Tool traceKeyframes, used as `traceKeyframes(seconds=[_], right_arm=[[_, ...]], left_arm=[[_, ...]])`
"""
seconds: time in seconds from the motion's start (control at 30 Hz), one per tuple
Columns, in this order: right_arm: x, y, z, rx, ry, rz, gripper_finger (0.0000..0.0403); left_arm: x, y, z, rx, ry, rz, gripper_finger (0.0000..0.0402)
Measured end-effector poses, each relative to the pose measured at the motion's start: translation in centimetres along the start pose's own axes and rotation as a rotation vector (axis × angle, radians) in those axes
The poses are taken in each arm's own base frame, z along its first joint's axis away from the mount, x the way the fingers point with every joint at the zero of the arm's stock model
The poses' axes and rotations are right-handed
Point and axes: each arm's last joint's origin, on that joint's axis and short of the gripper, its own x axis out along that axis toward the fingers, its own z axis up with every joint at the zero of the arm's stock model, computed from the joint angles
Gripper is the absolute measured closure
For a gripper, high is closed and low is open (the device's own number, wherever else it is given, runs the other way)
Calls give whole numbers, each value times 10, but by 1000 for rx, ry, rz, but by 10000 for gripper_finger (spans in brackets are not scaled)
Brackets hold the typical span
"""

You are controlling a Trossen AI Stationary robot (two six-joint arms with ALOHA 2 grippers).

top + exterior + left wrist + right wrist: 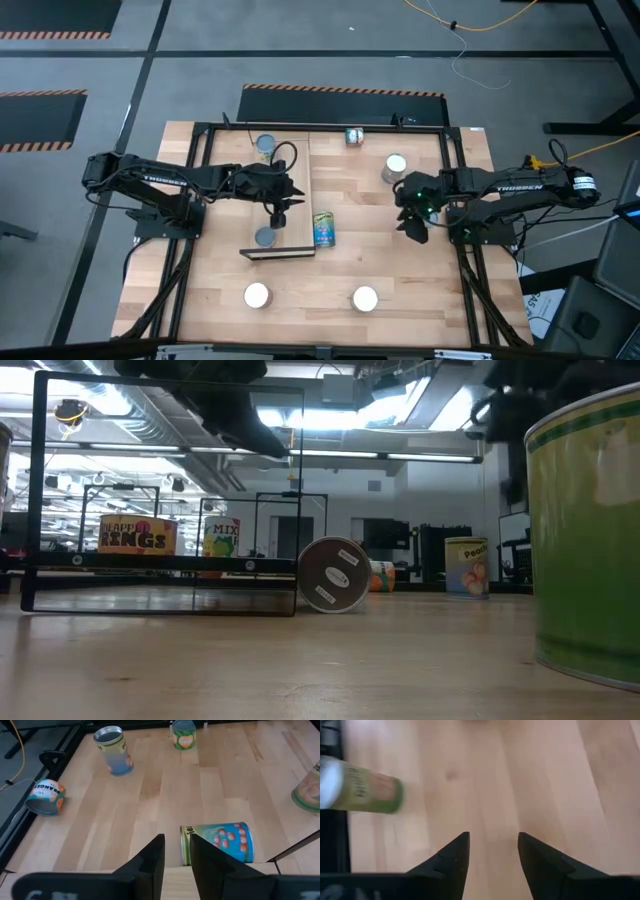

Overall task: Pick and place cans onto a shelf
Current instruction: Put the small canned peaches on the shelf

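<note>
The shelf [295, 170] is a long light-wood plank at the table's middle left. Two cans stand on it, one at its far end [265, 145] and one at its near end [266, 237]. My left gripper [280, 208] hangs over the shelf between them, open [177, 865] with nothing between its fingers. Just off the shelf's right edge a blue-and-yellow can [220, 842] lies on its side on the table. My right gripper [413, 225] hovers over bare table at the right, open [492, 855] and empty. A blurred green-labelled can [365, 792] shows off to one side in its wrist view.
An upright can [395, 167] stands at the far right and another can [354, 135] lies on its side at the far edge. Two white-topped cans [257, 295] [365, 298] stand near the front edge. A black frame [200, 200] borders the table.
</note>
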Motion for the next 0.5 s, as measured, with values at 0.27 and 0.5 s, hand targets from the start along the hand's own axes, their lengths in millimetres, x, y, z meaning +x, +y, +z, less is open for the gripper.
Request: traceKeyframes(seconds=[0.27, 0.5], right_arm=[[-2, -8, -20, 266, 165, -172, 239], [-5, -13, -26, 350, 187, -301, 240]], left_arm=[[0, 0, -1, 0, 10, -1, 317], [0, 0, -1, 0, 10, -1, 317]])
